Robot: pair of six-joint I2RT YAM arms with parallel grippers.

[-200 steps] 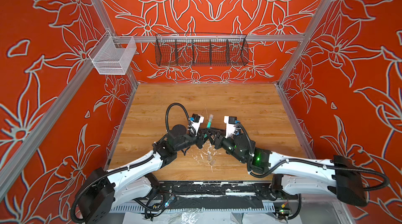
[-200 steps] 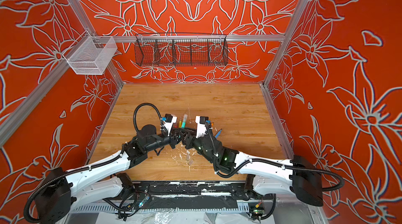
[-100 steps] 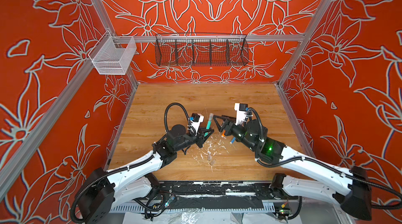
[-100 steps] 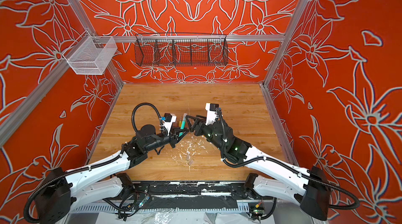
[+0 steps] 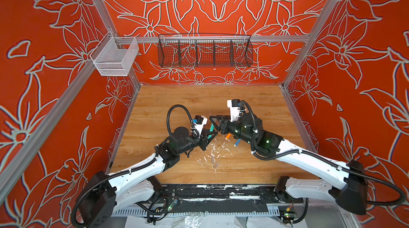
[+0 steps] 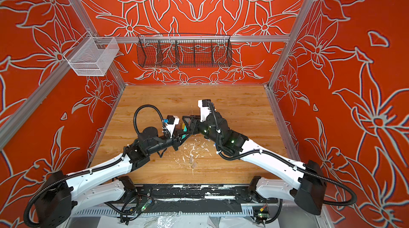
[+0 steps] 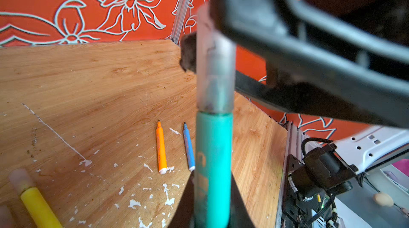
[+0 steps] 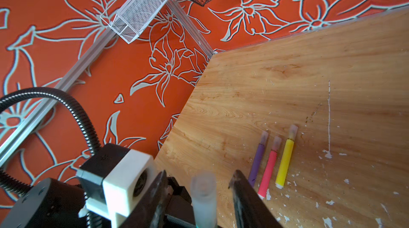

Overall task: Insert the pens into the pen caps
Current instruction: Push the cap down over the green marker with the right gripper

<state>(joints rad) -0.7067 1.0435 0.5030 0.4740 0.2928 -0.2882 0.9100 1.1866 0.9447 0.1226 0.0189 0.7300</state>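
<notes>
Green pen (image 7: 213,160) is clamped at its lower barrel in the closed left pincer (image 5: 209,132), raised above the middle of the table (image 5: 177,105). A clear cap (image 7: 214,72) sits over its tip. The right pincer (image 8: 198,177) reaches in from the right and straddles that cap. Its jaws are parted, and the right wrist view shows a gap on each side of the cap. An orange pen (image 7: 161,149) and a blue pen (image 7: 188,149) lie uncapped just right of centre, partly under the right arm. Purple (image 8: 256,162), pink (image 8: 269,171) and yellow (image 8: 284,162) pens lie side by side, each wearing a clear cap. Two loose caps (image 5: 214,162) rest among white flecks (image 5: 213,148) nearer the front.
</notes>
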